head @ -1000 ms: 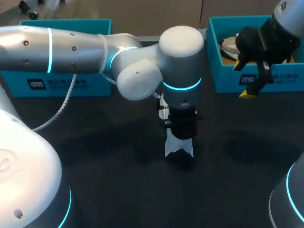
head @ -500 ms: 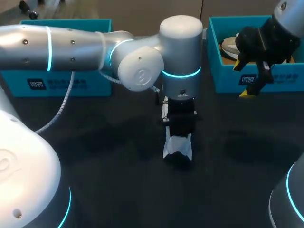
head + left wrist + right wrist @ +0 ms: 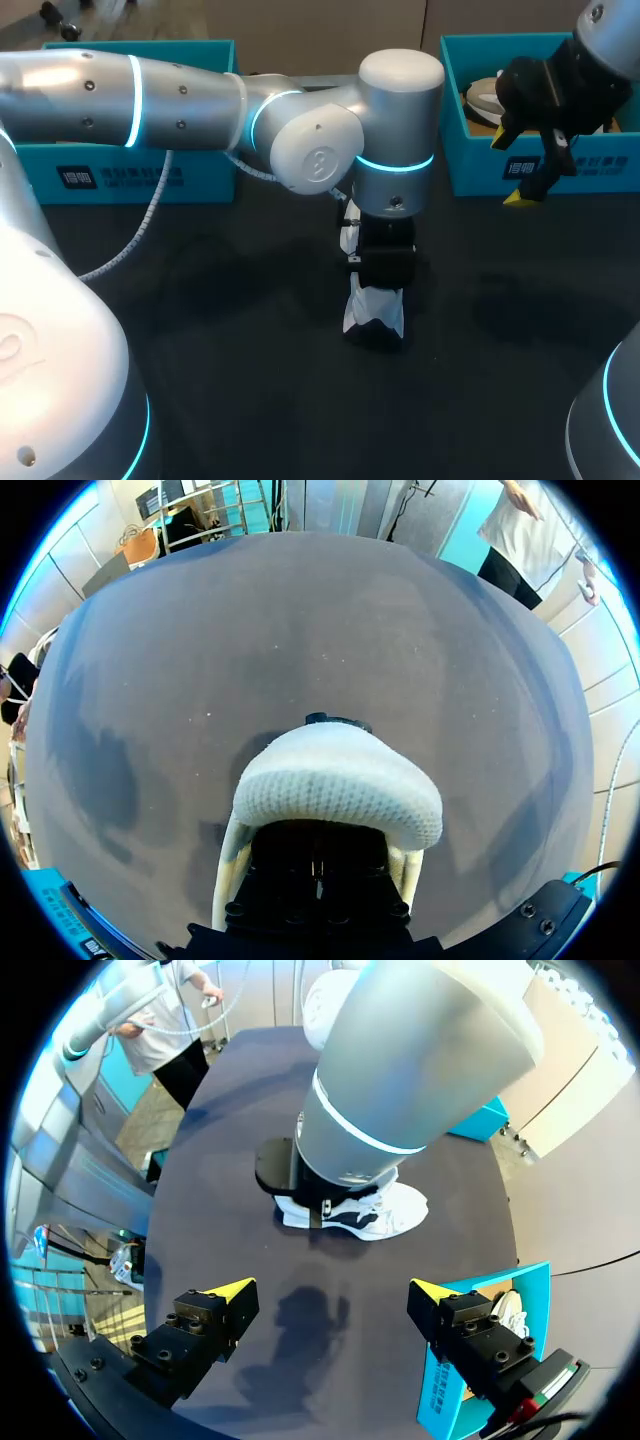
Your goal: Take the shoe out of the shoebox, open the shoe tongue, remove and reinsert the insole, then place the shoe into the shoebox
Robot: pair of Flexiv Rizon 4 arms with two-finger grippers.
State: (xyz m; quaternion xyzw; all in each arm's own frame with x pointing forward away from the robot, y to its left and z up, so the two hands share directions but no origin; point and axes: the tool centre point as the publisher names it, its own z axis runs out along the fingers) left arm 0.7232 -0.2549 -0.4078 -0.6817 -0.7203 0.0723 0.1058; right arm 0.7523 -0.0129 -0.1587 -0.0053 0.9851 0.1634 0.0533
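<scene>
Where the table's back left corner lies, a teal box (image 3: 130, 170) is seen. From that side the left arm (image 3: 180, 95) is extended to mid-table, and the left gripper (image 3: 385, 262) is set straight down on the shoe (image 3: 375, 312); it is closed on the shoe. The white-and-black shoe rests on the dark table (image 3: 220, 330), outside both boxes, with its long axis laid roughly from the robot's side toward the far edge. In the left wrist view its rounded white mesh end (image 3: 338, 790) is presented ahead of that gripper. Further right, the right gripper (image 3: 332, 1287) is held above the table, spread wide with nothing between its fingers, just before the front wall of the shoebox (image 3: 560, 170), in which a second shoe (image 3: 485, 97) is lodged
</scene>
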